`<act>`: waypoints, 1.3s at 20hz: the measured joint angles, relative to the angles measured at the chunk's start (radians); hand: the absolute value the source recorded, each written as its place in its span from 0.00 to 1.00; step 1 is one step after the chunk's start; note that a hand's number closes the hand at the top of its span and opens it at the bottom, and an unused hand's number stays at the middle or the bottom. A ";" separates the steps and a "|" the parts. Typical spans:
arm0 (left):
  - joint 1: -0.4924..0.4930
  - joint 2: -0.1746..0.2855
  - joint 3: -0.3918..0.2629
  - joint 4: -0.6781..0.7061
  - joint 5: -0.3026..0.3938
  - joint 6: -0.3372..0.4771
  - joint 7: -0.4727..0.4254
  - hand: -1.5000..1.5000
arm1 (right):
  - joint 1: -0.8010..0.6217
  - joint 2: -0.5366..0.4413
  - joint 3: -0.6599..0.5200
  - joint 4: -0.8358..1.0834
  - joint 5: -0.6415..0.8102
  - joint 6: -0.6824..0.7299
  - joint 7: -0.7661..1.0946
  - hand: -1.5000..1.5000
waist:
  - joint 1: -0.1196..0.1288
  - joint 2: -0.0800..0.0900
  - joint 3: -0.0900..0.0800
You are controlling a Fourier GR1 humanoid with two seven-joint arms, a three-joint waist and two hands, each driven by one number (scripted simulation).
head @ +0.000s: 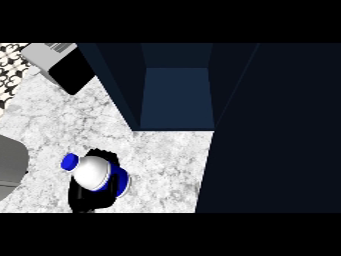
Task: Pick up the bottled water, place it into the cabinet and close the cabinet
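Bottle (93, 172): stiff, light, smooth, probably slippery. Gripped round the body by curled left hand (84, 197); best held there, below the cap (70, 161).

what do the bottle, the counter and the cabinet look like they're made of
Bottled water: likely plastic, smooth white body with a blue cap.
Counter: marble-like stone, white with grey veining, though it may be laminate.
Cabinet: dark navy panels, flat matt finish, probably painted wood; no grain shows.
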 measured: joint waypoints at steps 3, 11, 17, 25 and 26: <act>0.015 -0.001 -0.050 -0.095 0.008 0.055 0.054 1.00 | 0.004 -0.014 -0.015 -0.004 -0.002 0.002 -0.005 0.00 | -0.001 0.000 0.000; -0.044 -0.001 -0.146 -0.255 -0.019 0.220 0.168 1.00 | 0.000 0.002 0.023 0.004 0.007 -0.023 -0.008 0.00 | -0.004 0.000 0.000; -0.166 -0.001 -0.209 -0.254 -0.015 0.343 0.243 1.00 | 0.021 -0.021 0.015 0.005 0.003 -0.023 -0.042 0.00 | -0.008 0.002 0.000; -0.364 -0.001 -0.254 -0.190 -0.018 0.509 0.292 1.00 | 0.057 -0.046 0.010 0.002 -0.003 -0.018 -0.088 0.00 | -0.012 0.002 0.000; -0.397 -0.001 -0.257 -0.167 -0.017 0.535 0.291 1.00 | 0.056 -0.047 0.014 0.000 -0.003 -0.021 -0.083 0.00 | -0.014 0.002 0.000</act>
